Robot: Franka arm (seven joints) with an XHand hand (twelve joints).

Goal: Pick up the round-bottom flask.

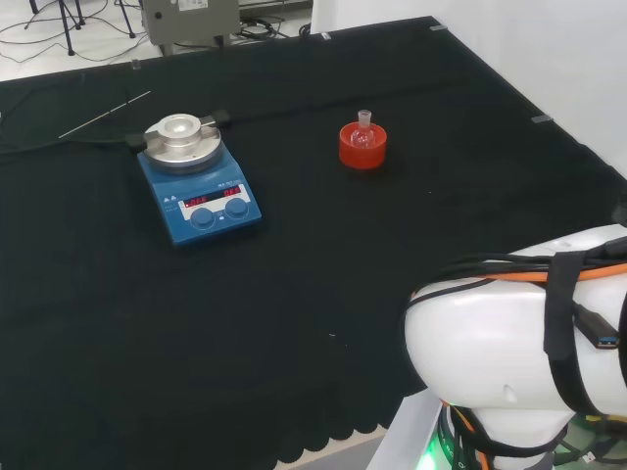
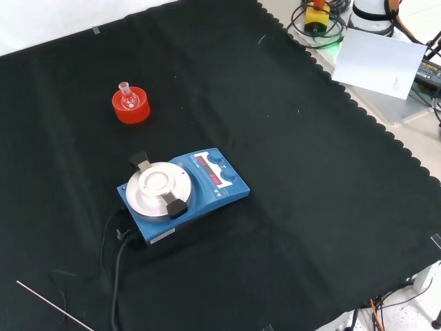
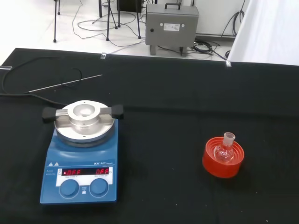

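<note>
**Bench:** Where's the flask?

**Me:** The flask (image 1: 363, 131) sits upright in its red stand (image 1: 362, 149), neck up. In the head view it's right of the stirrer (image 1: 199, 183) and well apart from it; in the front view it's up and to the left of the stirrer. Bare cloth (image 1: 294, 323) all round it. I see nothing inside it, though the glass is too clear for me to be sure.

**Bench:** And the hand?

**Me:** I can't tell whether it's open or closed. In the head view I've got the arm (image 1: 519, 343) low at the right, well short of the stand.

**Bench:** So which step?

**Me:** The approach, I'd say; nothing is grasped yet. From the wrist view the flask is far off, beyond open cloth.

**Bench:** Next?

**Me:** Bring the hand across and down over the neck, then close round the neck or bulb and lift straight up, so the stand stays put. The thin rod (image 1: 104, 114) beyond the stirrer is out of my path.
</note>
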